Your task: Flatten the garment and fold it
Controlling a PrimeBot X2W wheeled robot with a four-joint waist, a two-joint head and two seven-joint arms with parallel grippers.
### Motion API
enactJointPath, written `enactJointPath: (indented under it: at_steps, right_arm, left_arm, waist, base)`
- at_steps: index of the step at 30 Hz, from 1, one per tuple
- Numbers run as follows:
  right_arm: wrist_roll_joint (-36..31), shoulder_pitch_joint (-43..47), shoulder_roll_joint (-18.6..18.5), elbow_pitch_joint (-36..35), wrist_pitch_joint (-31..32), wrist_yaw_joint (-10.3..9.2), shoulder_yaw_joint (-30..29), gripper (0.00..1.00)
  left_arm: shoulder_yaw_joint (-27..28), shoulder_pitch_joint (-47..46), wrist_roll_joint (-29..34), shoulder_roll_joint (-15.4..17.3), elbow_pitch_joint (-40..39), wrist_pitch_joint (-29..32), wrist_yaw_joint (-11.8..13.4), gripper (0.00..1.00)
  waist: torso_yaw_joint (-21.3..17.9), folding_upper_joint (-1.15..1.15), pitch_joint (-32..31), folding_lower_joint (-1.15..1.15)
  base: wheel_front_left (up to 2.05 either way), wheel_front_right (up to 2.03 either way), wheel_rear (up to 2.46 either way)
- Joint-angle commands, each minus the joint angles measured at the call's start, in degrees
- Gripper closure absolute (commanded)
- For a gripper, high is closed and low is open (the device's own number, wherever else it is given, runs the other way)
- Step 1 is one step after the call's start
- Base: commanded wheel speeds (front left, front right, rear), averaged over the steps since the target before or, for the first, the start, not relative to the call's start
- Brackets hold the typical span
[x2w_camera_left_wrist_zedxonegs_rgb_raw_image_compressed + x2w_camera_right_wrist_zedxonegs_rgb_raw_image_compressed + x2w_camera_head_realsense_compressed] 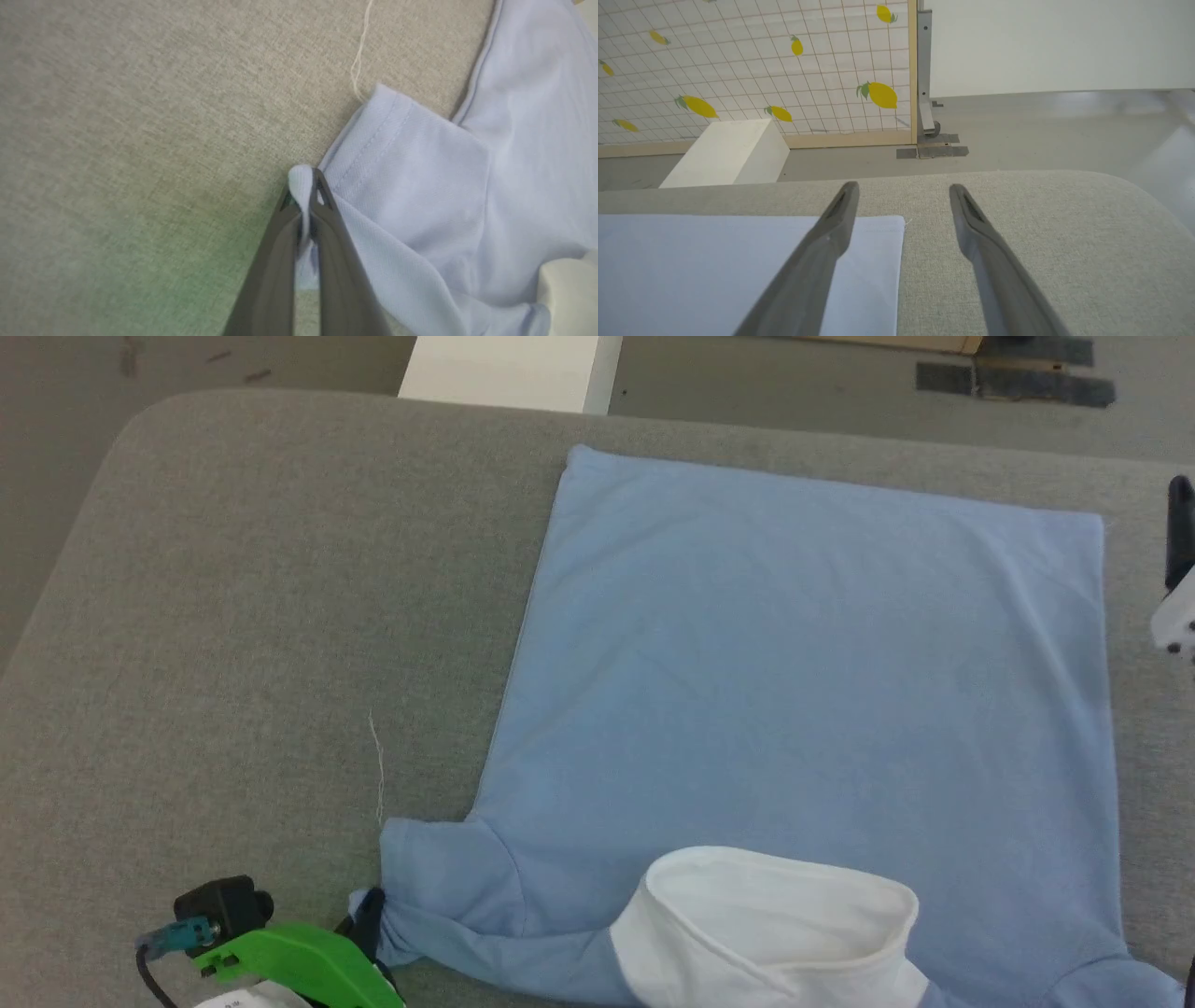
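The garment (803, 691), a light blue shirt with a white collar (775, 919), lies spread flat on the grey cushioned surface (261, 644), hem at the far side, collar toward me. My left gripper (369, 915) at the lower left is shut on the edge of the near left sleeve (439, 877); in the left wrist view the two dark fingers pinch a fold of blue cloth (302, 186). My right gripper (903, 200) stands open, its fingers above the garment's far right hem corner (878, 233) with nothing between them. A dark fingertip shows at the head view's right edge (1180, 527).
A loose white thread (377, 765) lies on the cushion beside the left sleeve. Beyond the cushion's far edge stand a white block (509, 373) on the grey floor and a lemon-patterned screen (752, 65). The cushion's left part is bare fabric.
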Motion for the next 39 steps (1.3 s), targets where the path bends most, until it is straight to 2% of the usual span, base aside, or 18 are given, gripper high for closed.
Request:
enactJointPath:
  at_steps: [1, 8, 14, 15, 16, 17, 18, 19, 21, 23, 28, 32, 35, 39]
  right_arm:
    - [-0.76, -2.71, -0.7, 1.75, 1.4, -0.09, -0.21, 0.0]
    - [-5.23, -11.54, -2.83, 8.07, 12.25, -0.09, -3.07, 0.0]
    - [-10.76, -15.43, -2.43, 9.13, 23.27, -0.09, -8.32, 0.0]
    - [-13.21, -16.17, -1.25, 8.3, 29.03, -0.09, -11.05, 0.03]
    - [-13.76, -16.21, -0.83, 7.86, 30.49, -0.09, -11.69, 0.51]
    - [-14.59, -16.05, 0.1, 6.47, 32.73, -0.09, -12.89, 0.77]
    - [-14.76, -15.78, 0.59, 5.54, 33.3, -0.09, -13.63, 0.92]
    - [-14.68, -15.46, 1.02, 4.72, 33.2, -0.09, -14.13, 1.0]
    - [-14.3, -14.16, 1.61, 2.51, 30.54, -0.09, -14.21, 1.0]
    - [-13.15, -12.28, 2.09, 0.2, 25.01, -0.09, -13.77, 1.0]
    - [-8.62, -4.87, 4.84, -3.39, 4.65, -0.09, -13.91, 1.0]
    - [-5.32, 2.74, 6.98, -4.96, -6.5, -0.09, -13.13, 1.0]
    - [-4.47, 9.28, 7.66, -7.26, -10.96, -0.09, -11.66, 1.0]
    - [-5.76, 18.01, 8.31, -11.15, -11.58, -0.09, -10.7, 1.0]
  left_arm:
    - [-0.36, -1.66, -0.88, -0.57, 0.66, -0.63, -0.53, 1.0]
    - [-1.72, -4.97, -1.34, -1.78, 2.62, -2.49, -2.05, 1.0]
    - [-2.52, -6.63, -1.63, -2.43, 4.34, -3.63, -2.64, 1.0]
    - [-2.68, -7.08, -1.76, -2.56, 5.13, -4.02, -2.81, 1.0]
    - [-2.71, -7.17, -1.77, -2.58, 5.32, -4.1, -2.83, 1.0]
    - [-2.72, -7.27, -1.81, -2.59, 5.68, -4.26, -2.84, 1.0]
    - [-2.72, -7.3, -1.83, -2.56, 5.85, -4.29, -2.83, 1.0]
    - [-2.71, -7.34, -1.84, -2.52, 5.96, -4.31, -2.83, 1.0]
    - [-2.66, -7.36, -1.84, -2.36, 6.14, -4.4, -2.86, 1.0]
    - [-2.51, -7.22, -1.84, -2.12, 6.25, -4.48, -2.8, 1.0]
    - [-1.89, -5.8, -1.74, -1.13, 6.23, -4.61, -2.52, 1.0]
    - [-1.52, -3.61, -1.56, -0.12, 5.63, -3.96, -1.86, 1.0]
    - [-1.21, -1.61, -1.56, 0.79, 4.76, -3.2, -1.44, 1.0]
    - [-1.04, 0.45, -1.56, 1.55, 3.44, -2.15, -0.72, 1.0]
  waist:
    - [4.26, 0.0, 6.73, 0.0]
    - [6.8, 0.0, 12.23, 0.0]
    - [7.86, 0.0, 14.7, 0.0]
    - [7.88, 0.0, 15.02, 0.0]
    - [7.85, 0.0, 15.01, 0.0]
    - [7.68, 0.0, 14.79, 0.0]
    - [7.53, 0.0, 14.57, 0.0]
    - [7.41, 0.0, 14.31, 0.0]
    - [7.12, 0.0, 13.49, 0.0]
    - [6.64, 0.0, 12.38, 0.0]
    - [4.64, 0.0, 7.14, 0.0]
    - [2.62, 0.0, 1.67, 0.0]
    - [0.71, 0.0, -2.15, 0.0]
    - [-1.75, 0.0, -6.11, 0.0]
  base:
    - [0.0, 0.0, 0.0]
    - [0.0, 0.0, 0.0]
    - [0.0, 0.0, 0.0]
    - [0.0, 0.0, 0.0]
    - [0.0, 0.0, 0.0]
    - [0.0, 0.0, 0.0]
    - [0.0, 0.0, 0.0]
    - [0.0, 0.0, 0.0]
    - [0.0, 0.0, 0.0]
    - [0.0, 0.0, 0.0]
    - [0.0, 0.0, 0.0]
    - [0.0, 0.0, 0.0]
    - [0.0, 0.0, 0.0]
    - [0.0, 0.0, 0.0]
